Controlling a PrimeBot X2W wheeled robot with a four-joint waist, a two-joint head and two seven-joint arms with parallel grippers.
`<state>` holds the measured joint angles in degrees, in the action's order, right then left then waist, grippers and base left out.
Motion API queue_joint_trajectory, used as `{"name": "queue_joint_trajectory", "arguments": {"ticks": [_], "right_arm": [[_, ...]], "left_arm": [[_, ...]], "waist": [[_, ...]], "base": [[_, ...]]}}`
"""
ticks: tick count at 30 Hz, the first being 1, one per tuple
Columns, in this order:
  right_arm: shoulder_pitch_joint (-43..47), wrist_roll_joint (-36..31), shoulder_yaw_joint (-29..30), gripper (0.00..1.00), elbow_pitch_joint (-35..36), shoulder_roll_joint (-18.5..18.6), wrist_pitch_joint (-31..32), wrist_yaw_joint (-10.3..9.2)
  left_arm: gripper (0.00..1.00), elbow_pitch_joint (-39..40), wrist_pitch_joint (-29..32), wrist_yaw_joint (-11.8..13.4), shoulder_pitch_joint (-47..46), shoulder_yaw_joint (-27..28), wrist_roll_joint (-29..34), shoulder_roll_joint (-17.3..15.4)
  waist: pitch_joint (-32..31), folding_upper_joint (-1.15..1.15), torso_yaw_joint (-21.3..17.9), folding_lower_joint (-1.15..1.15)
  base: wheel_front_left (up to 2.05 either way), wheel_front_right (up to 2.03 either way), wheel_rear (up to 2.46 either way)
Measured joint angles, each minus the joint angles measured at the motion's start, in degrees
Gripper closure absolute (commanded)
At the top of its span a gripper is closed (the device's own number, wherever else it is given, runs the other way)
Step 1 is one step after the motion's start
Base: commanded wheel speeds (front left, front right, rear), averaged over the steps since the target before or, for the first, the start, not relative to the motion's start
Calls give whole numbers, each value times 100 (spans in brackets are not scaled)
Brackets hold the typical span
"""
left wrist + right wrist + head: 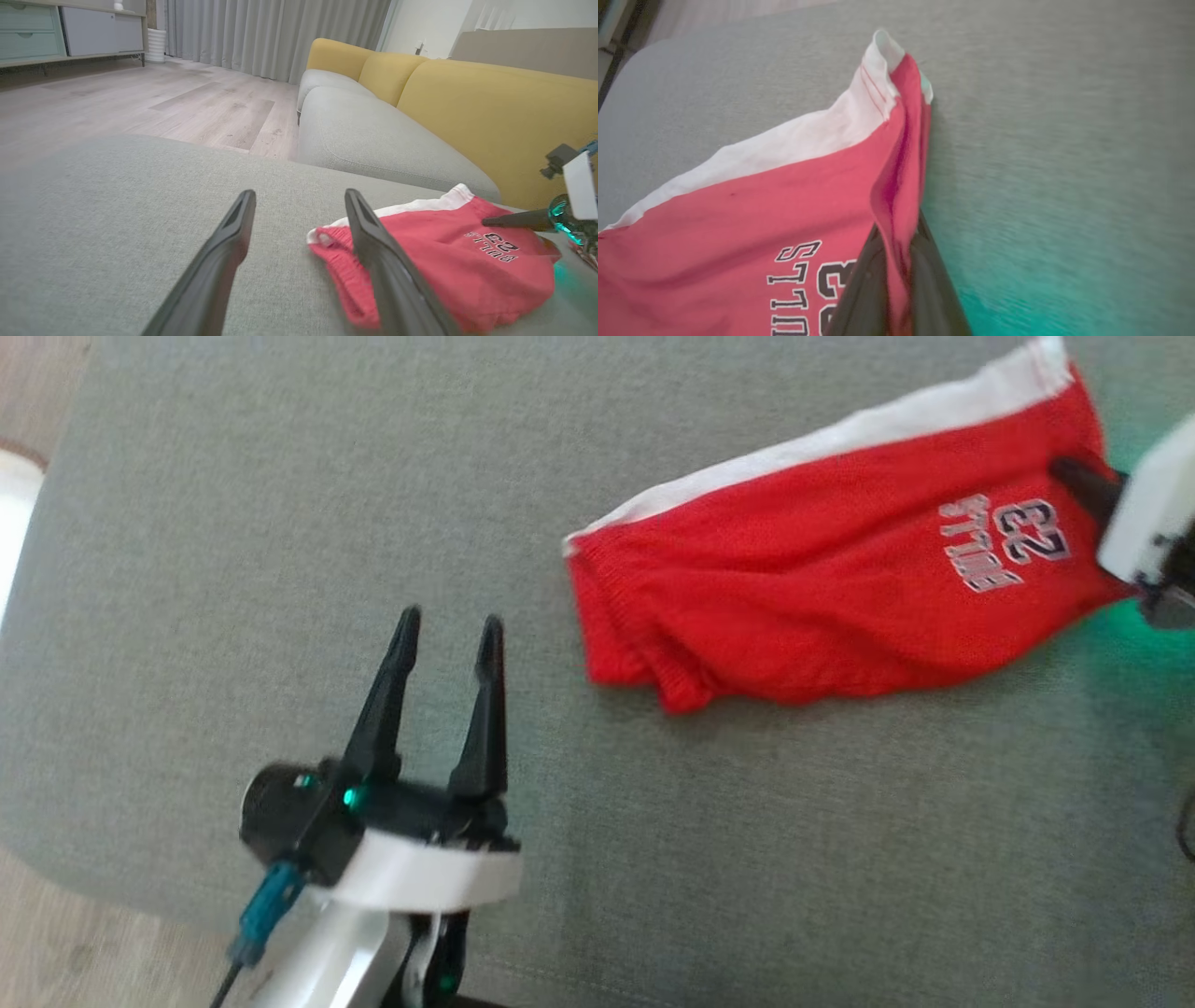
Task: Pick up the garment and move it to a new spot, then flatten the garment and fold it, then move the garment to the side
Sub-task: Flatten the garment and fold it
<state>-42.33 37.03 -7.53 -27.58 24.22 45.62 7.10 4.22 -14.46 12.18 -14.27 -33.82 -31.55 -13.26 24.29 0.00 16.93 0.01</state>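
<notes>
The garment (822, 588) is a red pair of shorts with a white side stripe and a "BULLS 23" print, lying folded on the grey cushion (653, 859) at the upper right. My right gripper (1074, 478) comes in from the right edge and is shut on the garment's right edge; in the right wrist view a ridge of the garment (901, 186) is pinched between the dark fingers (864, 289). My left gripper (448, 625) stands open over bare cushion, left of the garment and apart from it. In the left wrist view the garment (467, 266) lies mostly beyond its right finger.
The grey cushion's rounded edge (56, 859) runs at the lower left, with wooden floor (47, 952) beyond. The left wrist view shows a sofa with yellow backrests (490, 107), grey curtains (261, 32) and a low cabinet (70, 28) across the floor.
</notes>
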Motion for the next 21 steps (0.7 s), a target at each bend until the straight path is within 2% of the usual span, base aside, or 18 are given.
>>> {"name": "queue_joint_trajectory", "arguments": {"ticks": [8, 12, 16, 21], "right_arm": [[782, 16, 1204, 100, -32, 207, -363, 0], [795, -57, 1469, 100, 319, 119, -411, 0], [776, 32, 1057, 100, 1205, -237, -207, 0], [895, 83, -22, 100, 2070, -784, 241, 0]], "left_arm": [[0, -24, -8, -422, 869, 610, 611, 234], [0, -99, -8, -668, 1051, 772, 791, 422], [0, -200, -8, -867, 1185, 903, 942, 581], [0, -281, -8, -1045, 1256, 1105, 1093, 740]], "waist": [[-448, 0, -271, -1], [-592, 0, -358, -1], [-697, 0, -385, -1], [-752, 0, -345, -1]], "base": [[0, 0, 0], [0, 0, 0], [0, 0, 0], [0, 0, 0]]}}
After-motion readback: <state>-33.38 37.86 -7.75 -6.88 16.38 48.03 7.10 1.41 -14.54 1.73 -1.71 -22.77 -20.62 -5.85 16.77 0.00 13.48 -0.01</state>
